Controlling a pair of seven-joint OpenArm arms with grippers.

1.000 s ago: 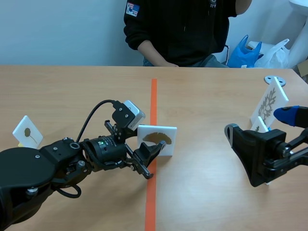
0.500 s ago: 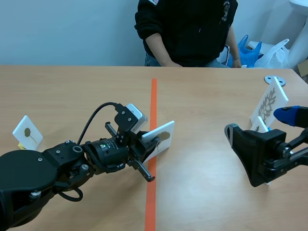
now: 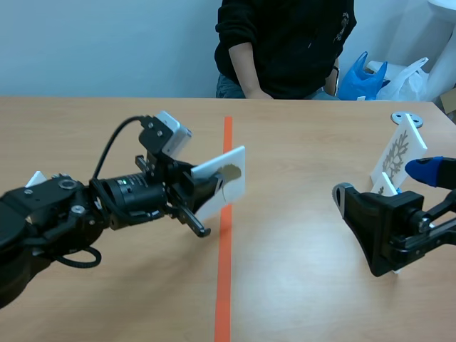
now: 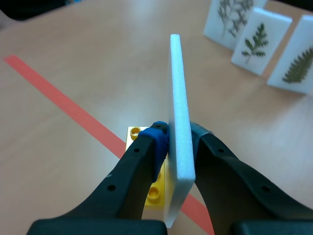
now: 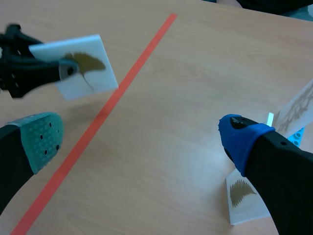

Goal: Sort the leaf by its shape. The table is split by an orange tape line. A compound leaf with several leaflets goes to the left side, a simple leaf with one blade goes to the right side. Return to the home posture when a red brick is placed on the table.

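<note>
right gripper (image 5: 139, 132) is wide open and holds nothing: grey-green pad and blue pad far apart, bare table (image 5: 161, 98) between them. it sits low over the right side, well apart from the orange tape line (image 3: 224, 285). a small leaf card (image 5: 244, 193) stands just beside its blue-tipped finger, and a taller card (image 3: 399, 148) with a branching leaf is right behind that one.

left gripper (image 4: 178, 139) is clamped on the fan-leaf card (image 4: 180, 112): both fingers pressed on its two faces near the lower edge, card edge-on in the left wrist view. the card is off the table and tilted, leaf face toward the right arm's side, roughly over the tape line. under it a yellow brick (image 4: 152, 193) lies on the table right at the line. the corner of another white card (image 3: 33, 178) shows behind the left arm.

ahead of the left gripper, a row of three leaf cards (image 4: 259, 41) stands upright, all with feathery, divided leaves.

far edge: metal disc (image 3: 406, 119) on the table, person (image 3: 285, 43) in black across it, blue bag (image 3: 360, 75) and white bag (image 3: 412, 75) behind.
</note>
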